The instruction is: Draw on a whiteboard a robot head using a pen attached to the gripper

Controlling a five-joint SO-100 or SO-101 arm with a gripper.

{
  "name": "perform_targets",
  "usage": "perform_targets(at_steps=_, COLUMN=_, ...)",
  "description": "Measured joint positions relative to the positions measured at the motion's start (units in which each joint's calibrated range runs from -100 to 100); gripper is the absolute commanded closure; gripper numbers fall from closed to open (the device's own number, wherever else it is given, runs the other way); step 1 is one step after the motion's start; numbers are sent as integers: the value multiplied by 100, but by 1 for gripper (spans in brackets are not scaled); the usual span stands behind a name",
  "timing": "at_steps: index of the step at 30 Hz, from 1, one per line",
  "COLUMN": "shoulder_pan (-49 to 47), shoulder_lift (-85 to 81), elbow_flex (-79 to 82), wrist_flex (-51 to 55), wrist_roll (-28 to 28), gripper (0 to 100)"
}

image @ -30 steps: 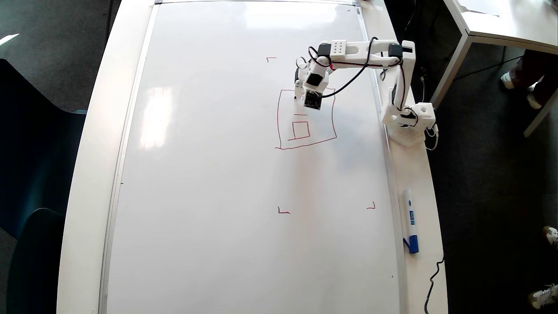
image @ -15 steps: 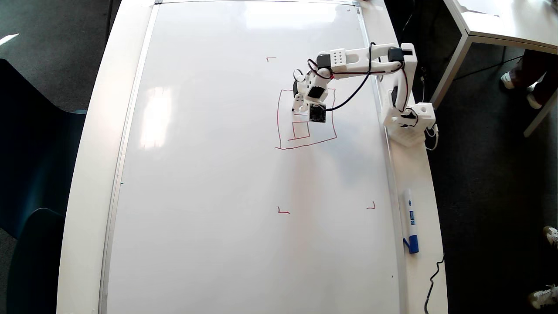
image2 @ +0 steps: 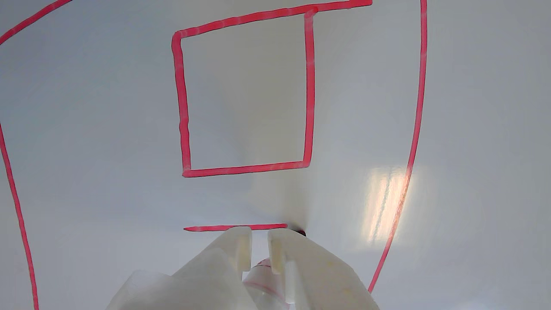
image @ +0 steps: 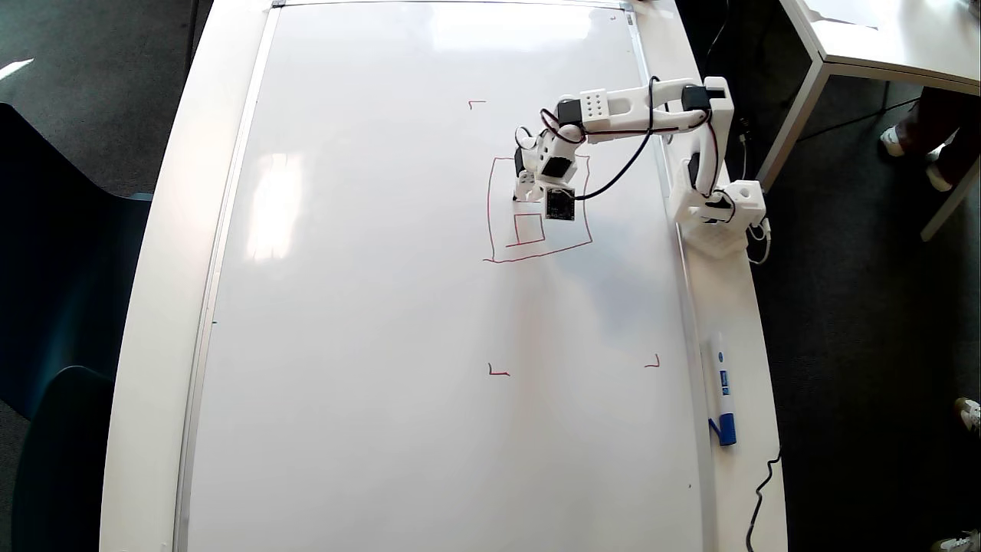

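The whiteboard (image: 383, 307) fills the table in the overhead view. The robot head (image: 489, 207) is a red square outline with a small square inside. My gripper (image: 523, 188) hangs inside the outline's upper left part, just above the small square. The wrist view shows the whiteboard (image2: 86, 129) and the robot head (image2: 308, 86) close up. There my gripper (image2: 259, 243) is shut on the pen (image2: 261, 277). The pen's tip touches the right end of a short red line below the small square. In the overhead view the pen is hidden under the gripper.
A white marker with a blue cap (image: 721, 391) lies on the table edge right of the board. The arm's base (image: 716, 218) stands on that same edge. Small red corner marks (image: 498, 372) sit on the board. A black cable (image: 759, 498) hangs at the lower right.
In the overhead view my gripper has moved down from the outline's top edge to just above the small square. The arm's elbow has swung slightly with it.
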Motion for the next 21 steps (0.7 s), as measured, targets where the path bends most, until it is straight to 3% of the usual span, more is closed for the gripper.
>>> perform_targets(at_steps=21, shoulder_pan=30, shoulder_lift=-1288, elbow_flex=1444, wrist_flex=262, wrist_roll=-21, gripper=99)
